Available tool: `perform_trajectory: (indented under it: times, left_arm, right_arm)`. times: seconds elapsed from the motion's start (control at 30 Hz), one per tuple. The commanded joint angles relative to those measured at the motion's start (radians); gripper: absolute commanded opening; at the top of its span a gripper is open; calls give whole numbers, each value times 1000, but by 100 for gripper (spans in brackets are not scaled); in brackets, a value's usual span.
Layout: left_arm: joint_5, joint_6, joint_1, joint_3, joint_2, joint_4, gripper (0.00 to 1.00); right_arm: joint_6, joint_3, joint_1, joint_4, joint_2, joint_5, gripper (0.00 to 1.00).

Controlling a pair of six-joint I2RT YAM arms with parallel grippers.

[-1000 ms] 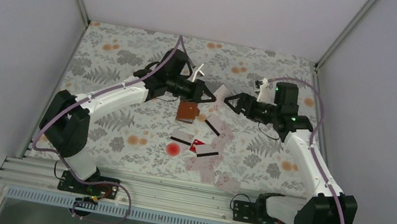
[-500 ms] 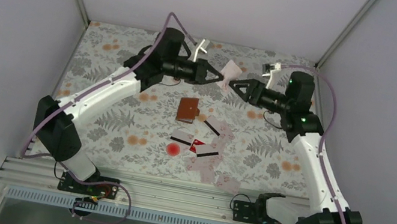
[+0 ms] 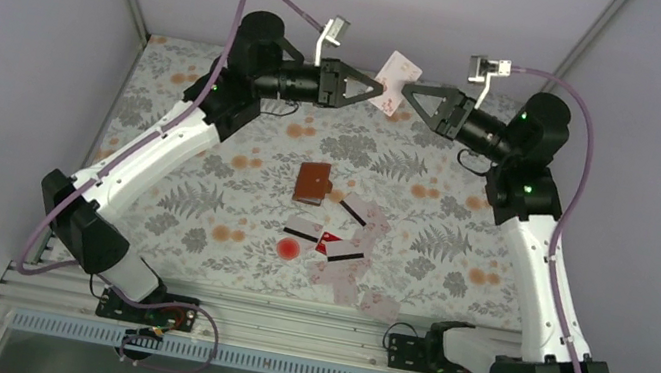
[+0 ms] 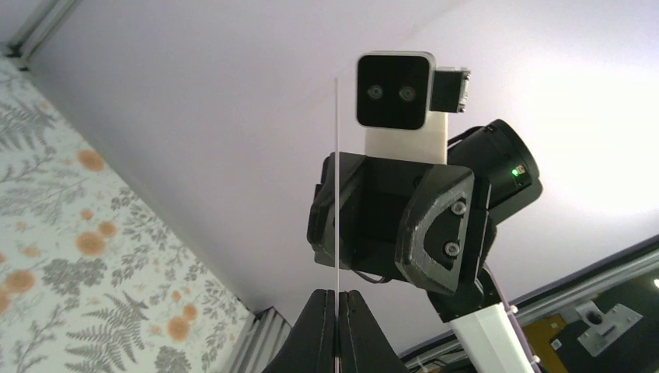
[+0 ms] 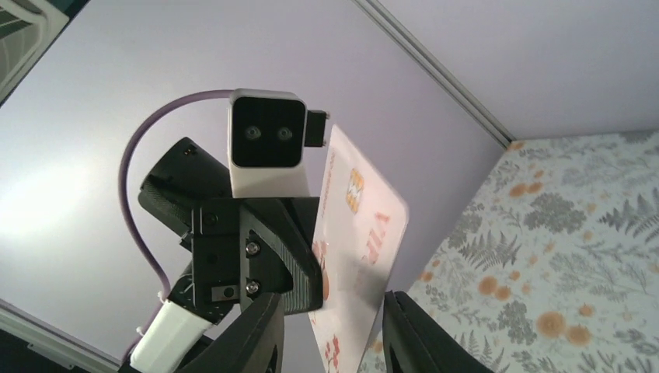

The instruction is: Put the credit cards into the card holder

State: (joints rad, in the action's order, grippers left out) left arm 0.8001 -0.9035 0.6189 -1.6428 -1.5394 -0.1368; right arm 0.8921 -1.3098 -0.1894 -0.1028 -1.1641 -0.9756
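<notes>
Pale surface [image 3: 440, 235] printed with grey ferns and orange blossoms. Small brown leather card holder [image 3: 313, 184]. Pinkish-white plastic cards [image 3: 357, 213], some black-striped; one red card [image 3: 329, 243]. Raised pinkish-white card [image 5: 361, 233] bearing gold chip, red print.

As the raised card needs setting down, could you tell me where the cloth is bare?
Bare cloth lies left of the card holder toward the left arm, right of the credit cards up to the right arm, and beyond the card holder at the far edge. It is crowded near the centre, where cards bunch beside the red spot.
</notes>
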Motion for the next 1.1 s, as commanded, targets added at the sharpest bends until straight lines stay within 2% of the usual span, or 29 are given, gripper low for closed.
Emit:
perform_trajectory:
  times: [0.0,0.23,0.47,0.63,0.7,0.8,0.87,0.9,0.97,1.07]
  left_arm:
    - [58,-49,-4,-36,8,83,2]
    - [81,-43,-4,-77,-1,98,2]
    - [101,-27,-3,-89,-27,83,2]
    - [89,13,-4,-97,-42,31,5]
    - [62,59,-4,-122,-56,-56,23]
    - [-19,178,-3,-185,-85,-240,77]
    - [-95,264,-4,-213,-105,-356,96]
    - [-139,303,-4,-216,-112,-404,100]
    - [-258,379,-1,-215,-130,-507,100]
    - [-524,464,30,-212,-176,-668,100]
  right_arm:
    - [68,-67,2,60,-34,-44,31]
    - [71,-91,2,58,-48,-45,25]
    - [74,-108,2,60,-57,-45,4]
    - [61,-125,3,38,-61,-36,4]
    - [11,-150,4,-33,-66,-10,4]
    - [-95,-208,3,-221,-83,72,4]
    - [-156,-233,3,-351,-92,148,3]
    - [-176,-234,3,-401,-93,190,3]
    - [-208,-226,4,-491,-91,275,3]
    - [-249,-210,4,-624,-86,422,3]
